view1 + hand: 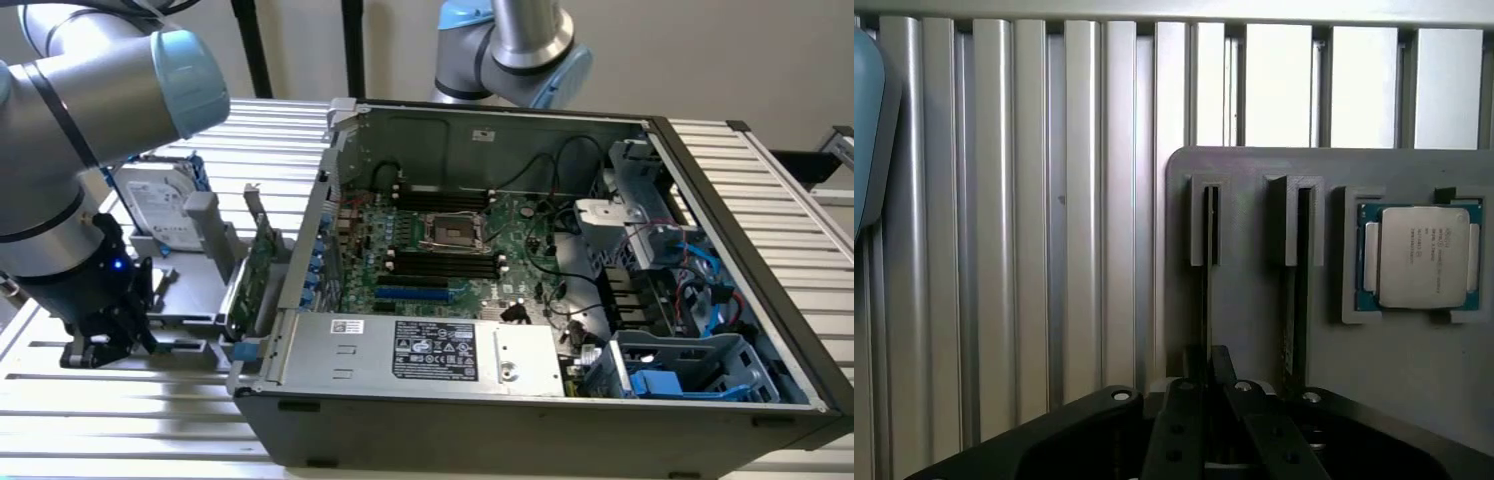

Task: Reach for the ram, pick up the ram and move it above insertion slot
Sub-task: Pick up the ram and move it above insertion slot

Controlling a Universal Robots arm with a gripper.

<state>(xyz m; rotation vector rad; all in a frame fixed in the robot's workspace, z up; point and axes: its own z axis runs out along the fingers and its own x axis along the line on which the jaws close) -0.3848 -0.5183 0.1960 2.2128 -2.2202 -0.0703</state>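
In the wrist view the ram (1206, 300) stands edge-on in a narrow slot of the grey holder block (1254, 330), showing as a thin dark line. My gripper (1206, 352) sits right on the near end of it, with both black fingers (1179, 420) pressed in against the thin edge. The ram still sits in its slot. A second stick (1295, 300) stands in the neighbouring slot. In the exterior view my gripper (114, 340) is low over the holder (187, 290), to the left of the open computer case (534, 420). The black memory slots (441, 263) lie on the motherboard inside.
A processor chip (1422, 255) rests in a pocket of the holder beside the sticks. A hard drive (158, 205) and a green expansion card (254, 270) stand upright between my arm and the case wall. A second arm (514, 50) hangs behind the case.
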